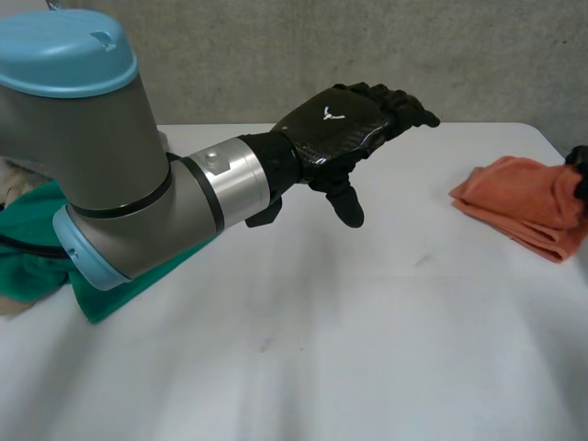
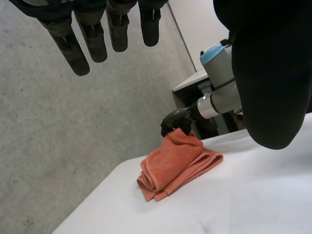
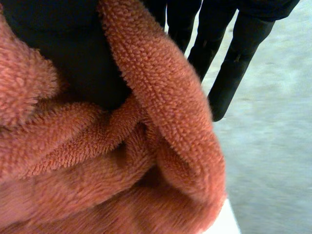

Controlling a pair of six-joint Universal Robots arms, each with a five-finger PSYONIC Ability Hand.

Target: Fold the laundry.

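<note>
A folded orange towel (image 1: 528, 207) lies at the right side of the white table (image 1: 303, 349). My right hand (image 1: 580, 167) is at the towel's far right end, and its wrist view shows a fold of the orange towel (image 3: 122, 170) pinched between the thumb and the fingers (image 3: 234, 63). In the left wrist view the right hand (image 2: 175, 122) sits curled on the towel (image 2: 178, 163) at its far end. My left hand (image 1: 344, 129) hovers open above the table's middle, fingers (image 2: 97, 34) straight, holding nothing, well apart from the towel.
A green cloth (image 1: 37, 239) lies bunched at the table's left side, partly under my left arm (image 1: 119, 184). A grey wall stands behind the table's far edge. Bare white tabletop spreads between the green cloth and the orange towel.
</note>
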